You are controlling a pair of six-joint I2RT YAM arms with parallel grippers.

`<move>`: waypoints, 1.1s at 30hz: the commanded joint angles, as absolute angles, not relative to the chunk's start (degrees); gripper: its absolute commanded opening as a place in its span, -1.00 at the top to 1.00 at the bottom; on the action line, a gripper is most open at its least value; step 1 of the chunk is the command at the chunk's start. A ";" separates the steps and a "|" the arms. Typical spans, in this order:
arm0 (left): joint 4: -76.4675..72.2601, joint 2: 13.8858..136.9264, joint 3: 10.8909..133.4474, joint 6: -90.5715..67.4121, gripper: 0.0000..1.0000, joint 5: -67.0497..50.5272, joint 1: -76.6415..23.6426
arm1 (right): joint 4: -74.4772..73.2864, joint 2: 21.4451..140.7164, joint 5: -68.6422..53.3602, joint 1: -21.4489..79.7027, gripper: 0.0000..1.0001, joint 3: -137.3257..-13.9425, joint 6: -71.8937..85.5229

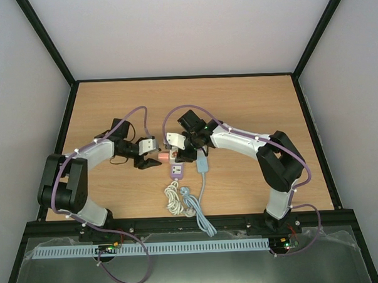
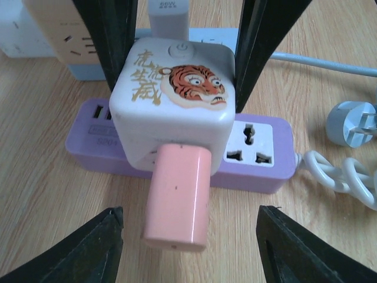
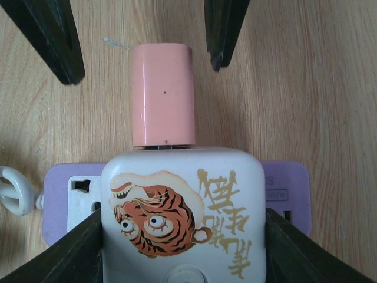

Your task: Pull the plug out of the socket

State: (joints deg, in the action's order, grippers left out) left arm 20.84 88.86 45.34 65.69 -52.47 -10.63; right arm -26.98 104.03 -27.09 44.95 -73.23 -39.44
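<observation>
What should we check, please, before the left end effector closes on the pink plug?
1. Socket held: right end effector clamps the white tiger socket - ok.
2. Alignment: left end effector open, straddling the pink plug - ok.
3. Contact: left fingers touch plug - not ok, gaps on both sides.
4. Plug seated in socket - ok, not yet pulled.
5. Pull path: bare table beyond plug's tip - ok.
6. Clamp force sufficient - cannot tell.
</observation>
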 commanded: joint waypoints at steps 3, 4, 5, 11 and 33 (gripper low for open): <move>17.49 90.65 45.11 65.07 -0.26 -51.76 -12.54 | -28.22 103.53 -27.60 45.07 0.50 -70.85 -40.78; 17.49 90.62 45.12 65.04 -0.23 -51.74 -12.56 | -28.28 103.60 -27.69 45.04 0.51 -70.83 -40.83; 17.49 90.62 45.21 65.04 -0.19 -51.74 -12.57 | -28.30 103.82 -27.93 45.07 0.52 -70.75 -40.79; 17.02 90.63 45.10 64.60 0.19 -51.44 -12.61 | -28.64 104.05 -29.23 45.07 0.56 -70.66 -40.86; 21.14 86.53 44.64 70.12 0.69 -48.78 -7.60 | -31.20 106.35 -29.49 44.66 0.83 -71.36 -41.84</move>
State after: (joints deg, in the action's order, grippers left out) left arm 19.73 87.94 43.97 67.24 -50.00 -9.93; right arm -24.73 104.36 -30.04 44.66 -72.47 -40.77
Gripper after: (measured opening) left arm 0.296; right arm 0.570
